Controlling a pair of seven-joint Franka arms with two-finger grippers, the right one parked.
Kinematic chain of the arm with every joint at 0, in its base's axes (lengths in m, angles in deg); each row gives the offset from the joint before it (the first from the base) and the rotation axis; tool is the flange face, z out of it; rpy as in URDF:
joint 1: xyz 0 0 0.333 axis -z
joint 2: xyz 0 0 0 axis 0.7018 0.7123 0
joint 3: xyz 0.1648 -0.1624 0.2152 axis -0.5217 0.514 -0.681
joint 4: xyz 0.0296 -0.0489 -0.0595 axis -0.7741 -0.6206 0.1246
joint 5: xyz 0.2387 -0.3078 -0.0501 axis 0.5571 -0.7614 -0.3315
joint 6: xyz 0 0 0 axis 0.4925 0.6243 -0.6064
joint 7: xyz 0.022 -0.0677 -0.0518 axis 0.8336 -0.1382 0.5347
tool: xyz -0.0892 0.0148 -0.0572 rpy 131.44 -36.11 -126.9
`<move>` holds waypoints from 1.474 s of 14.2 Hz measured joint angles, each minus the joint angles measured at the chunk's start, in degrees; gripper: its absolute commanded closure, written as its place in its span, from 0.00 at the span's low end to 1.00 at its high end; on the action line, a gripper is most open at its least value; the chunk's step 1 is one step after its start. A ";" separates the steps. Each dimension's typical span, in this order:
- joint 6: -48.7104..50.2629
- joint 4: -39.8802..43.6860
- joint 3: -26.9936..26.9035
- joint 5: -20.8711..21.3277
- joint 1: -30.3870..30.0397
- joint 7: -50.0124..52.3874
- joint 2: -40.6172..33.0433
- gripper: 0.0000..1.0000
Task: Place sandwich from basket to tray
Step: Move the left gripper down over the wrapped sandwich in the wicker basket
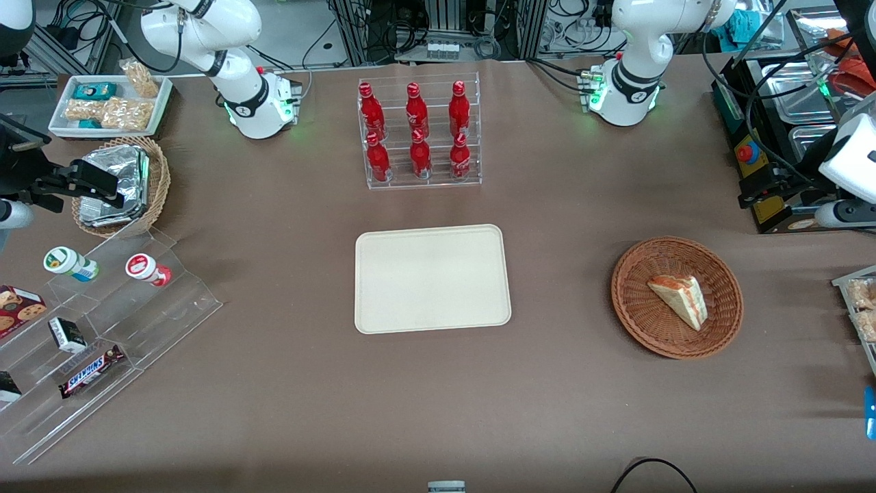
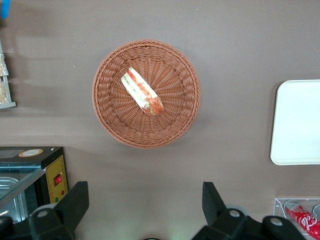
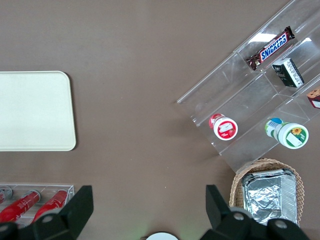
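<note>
The sandwich (image 1: 679, 296), a pale wedge with red and orange filling, lies in the round reddish-brown basket (image 1: 629, 274) toward the working arm's end of the table. In the left wrist view the sandwich (image 2: 141, 92) lies near the basket's (image 2: 107, 115) middle. The cream tray (image 1: 431, 277) lies flat at the table's middle, bare; it also shows in the left wrist view (image 2: 300, 122). My left gripper (image 1: 753, 186) hangs above the table, farther from the front camera than the basket and apart from it. The left wrist view shows the gripper (image 2: 145, 192) open and empty.
A clear rack of red bottles (image 1: 419, 133) stands farther back than the tray. A black appliance with a red button (image 1: 749, 154) sits close beside my gripper. A tan basket of foil packets (image 1: 130, 185), a white snack tray (image 1: 109, 103) and a clear stepped stand (image 1: 102, 308) lie toward the parked arm's end.
</note>
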 measured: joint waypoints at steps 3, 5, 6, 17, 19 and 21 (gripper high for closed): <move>-0.01 0.00 0.00 0.00 0.00 0.00 0.00 0.00; -0.01 0.00 0.00 0.00 0.00 0.00 0.00 0.00; -0.01 0.00 0.00 0.00 0.00 0.00 0.00 0.00; 0.01 -0.61 -0.03 0.02 -0.03 0.00 0.25 0.00; -0.13 -1.73 -0.11 0.04 -0.09 0.00 1.10 0.00; -2.47 -3.87 -0.20 0.05 -0.16 0.00 2.80 0.00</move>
